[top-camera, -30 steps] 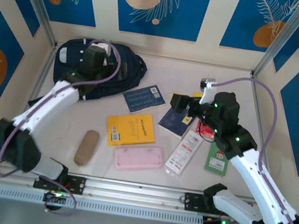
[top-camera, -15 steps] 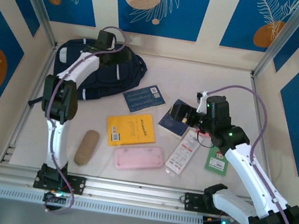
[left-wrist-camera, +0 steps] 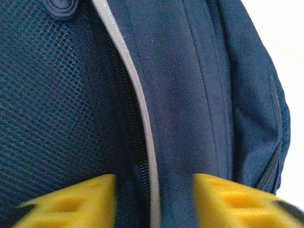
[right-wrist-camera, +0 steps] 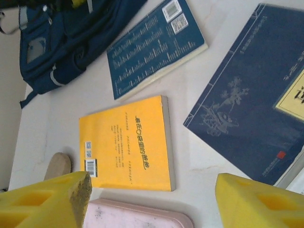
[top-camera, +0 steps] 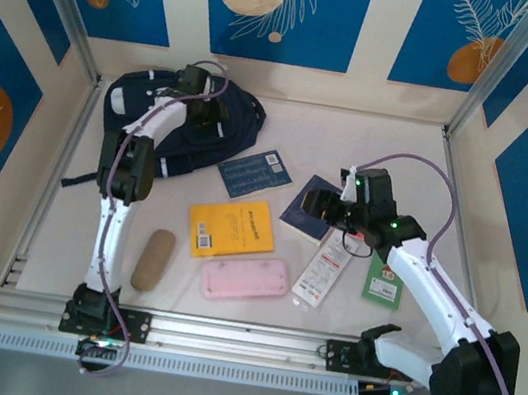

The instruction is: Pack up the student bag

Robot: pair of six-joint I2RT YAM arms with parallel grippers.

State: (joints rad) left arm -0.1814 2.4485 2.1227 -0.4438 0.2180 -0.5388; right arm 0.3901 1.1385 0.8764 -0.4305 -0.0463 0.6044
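Top external cam: 1 student bag (top-camera: pixel 123 103) at far-left corner of bench (top-camera: pixel 374 145), 3 books mid-bench (blue book (top-camera: pixel 255 173), yellow book (top-camera: pixel 231 227), navy book (top-camera: pixel 296 218)), plus 1 pink case (top-camera: pixel 245 278), 1 tan pouch (top-camera: pixel 152 259), 1 white packet (top-camera: pixel 323 268), 1 green card (top-camera: pixel 384 281) nearer front edge. L wrist cam adds bag detail: mesh (left-wrist-camera: pixel 47 95), zip (left-wrist-camera: pixel 134 142), grey stripe (left-wrist-camera: pixel 134 90) btwn narrow-set fingers (left-wrist-camera: pixel 66 202) of L gripper (left-wrist-camera: pixel 154 179), pinched or not can't tell. R wrist cam adds barcode (right-wrist-camera: pixel 91 165) on yellow book; R gripper (right-wrist-camera: pixel 153 183) wide, nothing btwn its fingers (right-wrist-camera: pixel 47 199), above the books.
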